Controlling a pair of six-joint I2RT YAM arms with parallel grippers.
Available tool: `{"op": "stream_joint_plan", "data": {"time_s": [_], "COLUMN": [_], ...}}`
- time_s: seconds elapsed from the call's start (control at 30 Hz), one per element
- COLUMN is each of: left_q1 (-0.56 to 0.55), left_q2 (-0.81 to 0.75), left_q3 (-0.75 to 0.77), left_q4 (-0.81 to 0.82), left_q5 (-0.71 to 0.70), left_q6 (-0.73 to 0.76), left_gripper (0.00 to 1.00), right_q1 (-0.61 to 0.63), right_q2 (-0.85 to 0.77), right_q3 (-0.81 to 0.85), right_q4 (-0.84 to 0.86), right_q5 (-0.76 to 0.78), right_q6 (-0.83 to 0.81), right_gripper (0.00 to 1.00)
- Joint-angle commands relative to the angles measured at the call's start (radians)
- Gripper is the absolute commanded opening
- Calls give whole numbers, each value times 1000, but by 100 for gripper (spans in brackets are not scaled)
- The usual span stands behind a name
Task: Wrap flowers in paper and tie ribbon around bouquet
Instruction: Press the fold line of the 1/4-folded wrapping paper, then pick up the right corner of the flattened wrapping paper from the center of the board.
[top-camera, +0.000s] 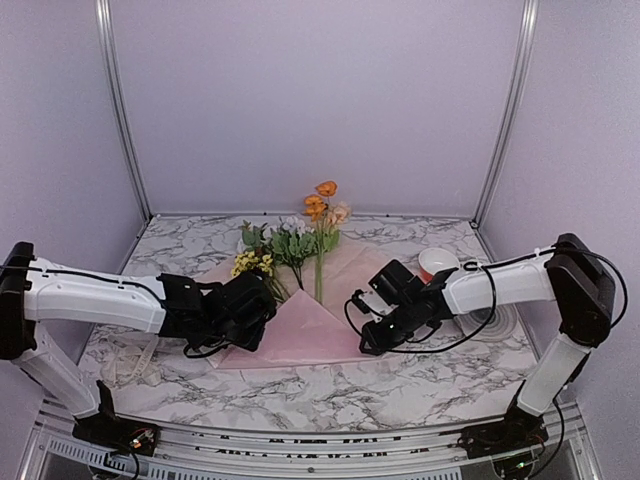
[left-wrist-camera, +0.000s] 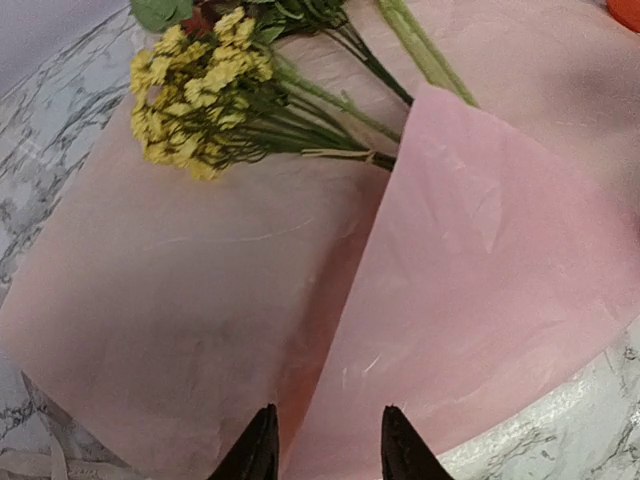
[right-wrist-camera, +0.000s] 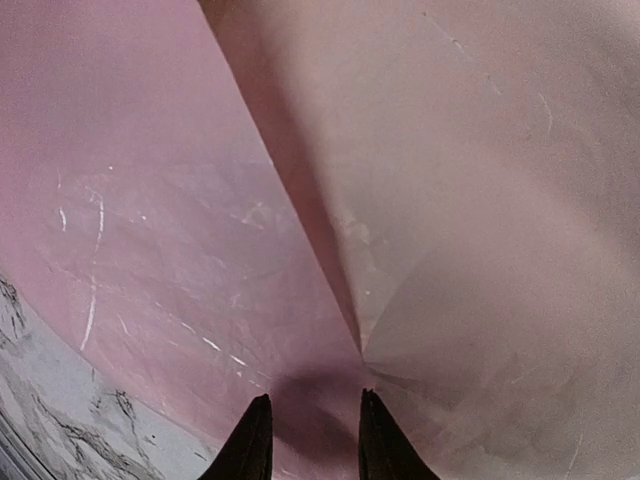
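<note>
On the table (top-camera: 330, 395), paper (top-camera: 300, 335): thin, crinkly, tears easily; best pinched at its folded edge.
flowers (top-camera: 290, 243): light, floppy stems.
my left gripper (left-wrist-camera: 328, 420), right gripper (right-wrist-camera: 315, 400): narrow gap, both empty.

White arm links (top-camera: 95, 295), black joints (top-camera: 585, 290), black cables (top-camera: 493, 300)

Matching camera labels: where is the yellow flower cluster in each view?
Top external: yellow flower cluster sits left of centre, at the left end of the bunch.
Left wrist: upper left, with its stems running right to the folded flap's edge.
Right wrist: not in it; only paper and a strip of marble show.
Shared landmark: the folded flap of pink paper, at right in the left wrist view and at left in the right wrist view.
</note>
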Motion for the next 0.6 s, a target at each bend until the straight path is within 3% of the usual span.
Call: {"op": "stream_joint_plan", "data": {"time_s": [0.0, 0.2, 0.33, 0.4, 0.57], "left_q1": [1, 42, 49, 50, 59], "left_q2": [174, 379, 424, 423, 407], "left_q3": [103, 132, 129, 117, 98], "left_q4": [133, 241, 250, 258, 258], "left_q5": [117, 273, 323, 336, 375], "left_q6": [273, 372, 401, 411, 407], "left_gripper": [35, 37, 37, 37, 37], "right_q1": [6, 8, 9, 9, 9], "right_q2": [11, 8, -3, -28, -135], "right_q3": [79, 157, 231, 254, 242], "right_q4": [-125, -241, -359, -406, -441], "right_q5": [55, 112, 241, 305, 417], "right_q6": [49, 104, 141, 172, 271], "right_gripper": [29, 30, 33, 37, 59]}}
